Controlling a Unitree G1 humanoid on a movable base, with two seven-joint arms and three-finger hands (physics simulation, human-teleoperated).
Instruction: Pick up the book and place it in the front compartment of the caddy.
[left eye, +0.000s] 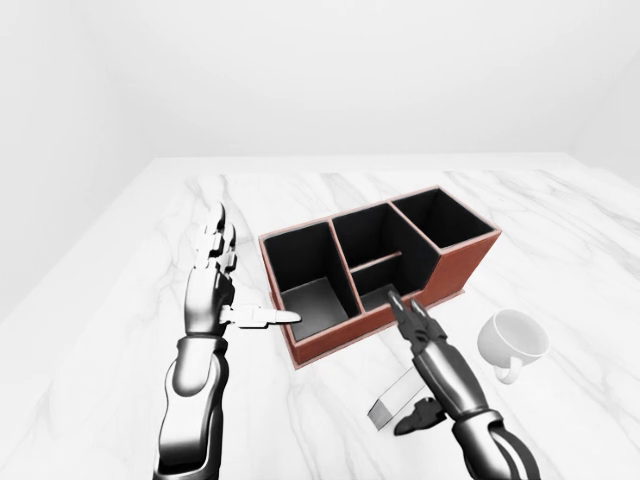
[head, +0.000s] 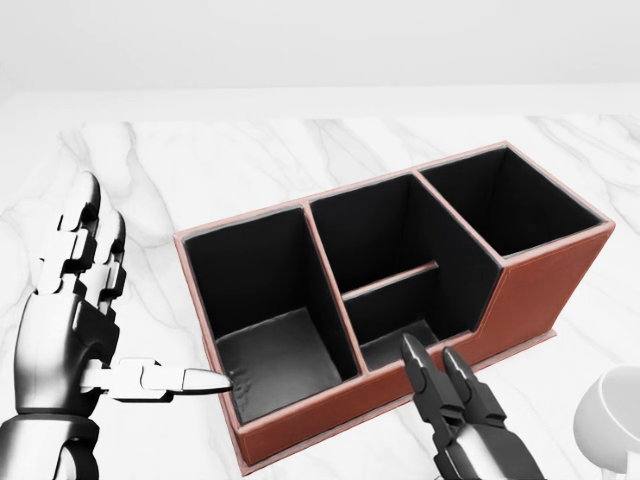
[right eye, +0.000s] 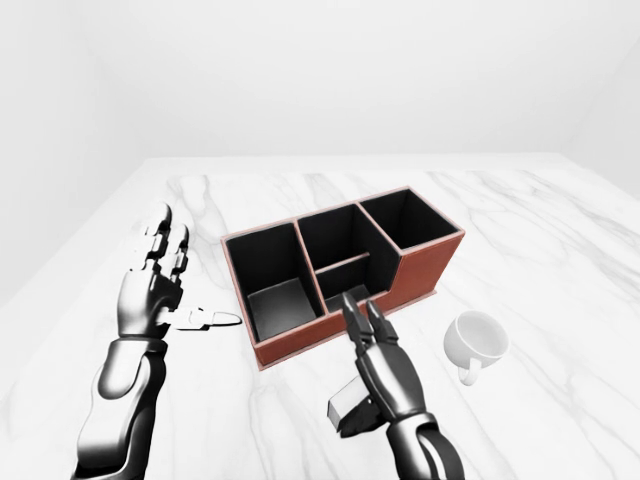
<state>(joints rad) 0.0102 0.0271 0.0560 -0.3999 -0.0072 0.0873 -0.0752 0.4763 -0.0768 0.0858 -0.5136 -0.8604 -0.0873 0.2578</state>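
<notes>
The brown caddy with black-lined compartments stands on the marble table, all of its compartments without anything in them. The book, a small grey block, shows below the caddy in the left-eye view, under my right hand. That hand's fingers point straight at the caddy's near wall and are open; its dark thumb lies beside the book. My left hand stands open to the left of the caddy, fingers up, its thumb pointing at the caddy's lower left corner.
A white mug sits to the right of my right hand, below the caddy's right end. The table's edges run far off to the left and top of the eye views.
</notes>
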